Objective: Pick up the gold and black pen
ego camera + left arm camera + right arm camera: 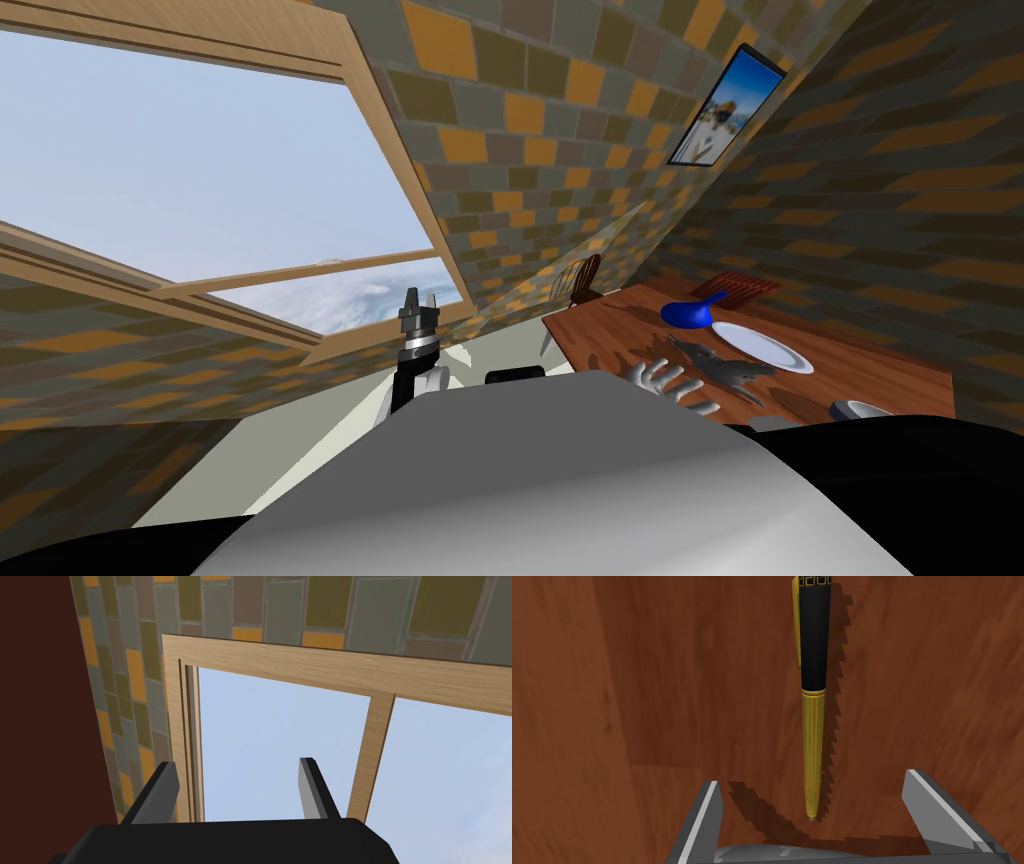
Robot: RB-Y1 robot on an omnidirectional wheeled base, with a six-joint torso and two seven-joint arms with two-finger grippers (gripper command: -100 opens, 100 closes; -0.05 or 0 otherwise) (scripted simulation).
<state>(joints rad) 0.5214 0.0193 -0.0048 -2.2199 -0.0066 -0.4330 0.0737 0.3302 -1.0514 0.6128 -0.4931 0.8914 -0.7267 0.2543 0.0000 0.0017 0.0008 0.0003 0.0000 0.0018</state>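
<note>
Right gripper [813,778]: fingers spread wide, gripping nothing, poised over the table.
Pen [814,701]: gold barrel, black cap with gold clip. It lies flat on the table with its tip in the gap between the fingers, touching neither.
Table [637,701]: reddish-brown wood.
Left gripper [237,762]: fingers spread, empty, raised in front of the window [280,746].
Also on table: blue vessel [690,312] just beside white plate [762,346].

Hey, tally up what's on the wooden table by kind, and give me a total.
Pen: 1
Plate: 1
Bowl: 1
Blue jug: 1
Grey animal figure: 1
White glove-shaped thing: 1
Total: 6 that I can make out
</note>
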